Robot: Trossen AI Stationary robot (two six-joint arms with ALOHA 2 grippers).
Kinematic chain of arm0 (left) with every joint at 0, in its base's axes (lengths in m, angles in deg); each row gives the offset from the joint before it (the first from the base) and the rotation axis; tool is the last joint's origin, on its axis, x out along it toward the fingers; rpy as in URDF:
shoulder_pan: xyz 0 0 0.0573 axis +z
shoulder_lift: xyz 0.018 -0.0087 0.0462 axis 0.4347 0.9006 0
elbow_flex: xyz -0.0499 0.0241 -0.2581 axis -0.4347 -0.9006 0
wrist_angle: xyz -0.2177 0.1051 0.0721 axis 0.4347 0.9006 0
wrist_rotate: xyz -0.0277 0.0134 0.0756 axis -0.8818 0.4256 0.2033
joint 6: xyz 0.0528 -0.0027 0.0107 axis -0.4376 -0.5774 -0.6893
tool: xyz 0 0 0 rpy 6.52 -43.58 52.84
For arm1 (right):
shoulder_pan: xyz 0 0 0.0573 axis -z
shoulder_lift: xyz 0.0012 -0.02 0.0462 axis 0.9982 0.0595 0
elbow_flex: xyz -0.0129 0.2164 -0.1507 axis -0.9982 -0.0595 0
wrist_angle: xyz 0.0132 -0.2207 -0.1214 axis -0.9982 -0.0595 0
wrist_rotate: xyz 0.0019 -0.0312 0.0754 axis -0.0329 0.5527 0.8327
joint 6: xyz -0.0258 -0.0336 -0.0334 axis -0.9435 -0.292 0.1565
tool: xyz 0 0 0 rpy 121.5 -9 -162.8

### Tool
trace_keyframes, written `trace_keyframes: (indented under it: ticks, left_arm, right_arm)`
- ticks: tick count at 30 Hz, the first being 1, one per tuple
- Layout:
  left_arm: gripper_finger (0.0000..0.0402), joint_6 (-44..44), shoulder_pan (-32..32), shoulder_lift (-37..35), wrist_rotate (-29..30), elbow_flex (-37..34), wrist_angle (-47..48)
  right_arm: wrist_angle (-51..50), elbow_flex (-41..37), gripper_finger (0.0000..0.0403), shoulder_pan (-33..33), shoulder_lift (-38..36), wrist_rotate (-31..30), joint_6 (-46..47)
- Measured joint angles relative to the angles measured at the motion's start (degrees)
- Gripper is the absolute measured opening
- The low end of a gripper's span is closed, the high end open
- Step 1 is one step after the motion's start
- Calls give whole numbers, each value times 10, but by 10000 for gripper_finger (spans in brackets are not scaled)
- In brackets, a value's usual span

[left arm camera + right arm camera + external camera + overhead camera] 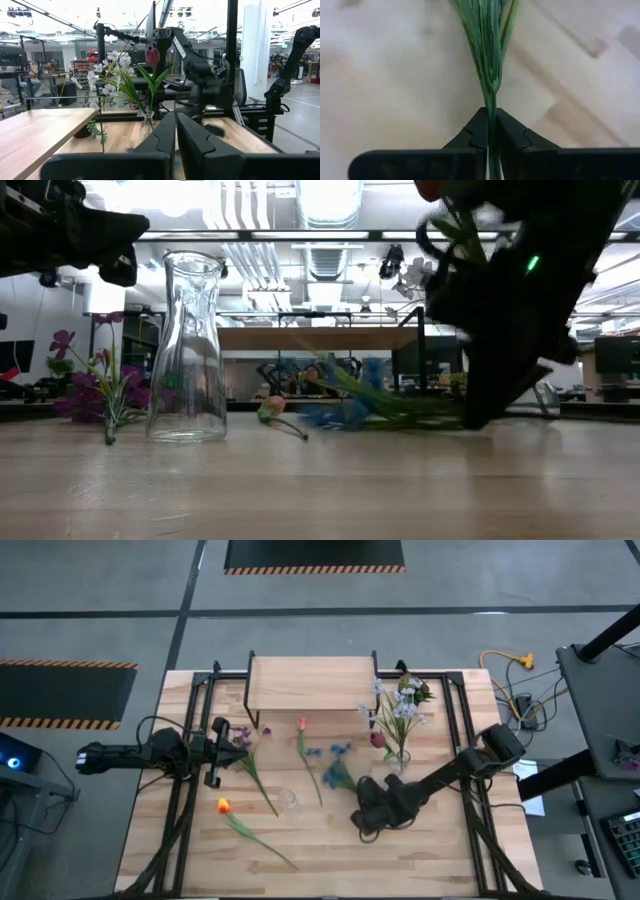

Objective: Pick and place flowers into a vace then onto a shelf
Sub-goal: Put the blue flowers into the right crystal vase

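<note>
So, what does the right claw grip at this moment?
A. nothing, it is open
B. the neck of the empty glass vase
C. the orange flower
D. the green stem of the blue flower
D: in the right wrist view the right claw is shut on a thin green stem, and from above it sits at the stem end of the blue flower.

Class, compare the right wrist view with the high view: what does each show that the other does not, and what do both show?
Right wrist only: the right gripper shut on a green stem, close up.
High only: the shelf, the left gripper shut and empty near the purple flower, the orange flower and a vase of white flowers.
Both: the right gripper and the wooden table.
</note>
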Motion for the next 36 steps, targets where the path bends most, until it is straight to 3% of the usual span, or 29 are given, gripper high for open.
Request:
trace_keyframes:
  ticks: [3,7,13,25,29,36]
  left_arm:
    - [0,0,0,0,0,0,0]
    - [0,0,0,0,0,0,2]
    - [0,0,0,0,0,0,0]
    - [0,0,0,0,0,0,0]
    - [0,0,0,0,0,0,0]
    - [0,0,0,0,0,0,-2]
  right_arm:
    - [-1,24,14,-9,-10,-12,-44]
    - [-23,56,14,-29,-23,-73,-66]
    - [-138,96,13,-67,-58,-153,-49]
    - [-132,54,13,-174,-168,-363,-122]
    - [-83,7,13,-203,-204,-370,-143]
    - [144,-83,13,-242,-259,-364,-345]
